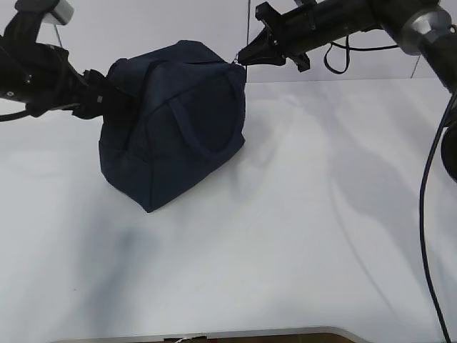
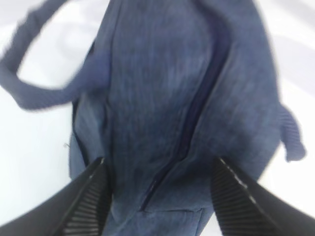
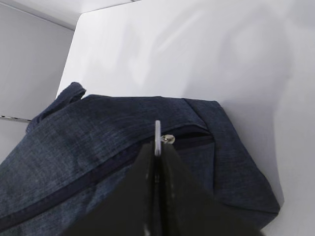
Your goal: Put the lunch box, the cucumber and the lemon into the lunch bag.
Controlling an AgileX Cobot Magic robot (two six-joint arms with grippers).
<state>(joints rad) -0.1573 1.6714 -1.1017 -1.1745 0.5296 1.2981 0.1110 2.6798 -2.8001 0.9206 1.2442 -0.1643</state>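
Observation:
The dark navy lunch bag [image 1: 171, 128] stands on the white table, left of centre, tilted. Its top zipper line looks closed in both wrist views. My left gripper [image 1: 107, 100] is open at the bag's left end; in the left wrist view [image 2: 160, 164] its two fingers are apart, not gripping the fabric [image 2: 162, 98]. My right gripper [image 1: 243, 58] is at the bag's upper right corner, shut on the metal zipper pull [image 3: 157, 135] above the bag [image 3: 98, 142]. The lunch box, the cucumber and the lemon are out of view.
The white table [image 1: 300, 236] stretches to the front and right of the bag. Its front edge [image 1: 271, 334] runs along the bottom. A black cable [image 1: 427, 214] hangs from my right arm at the far right. A pale wall stands behind.

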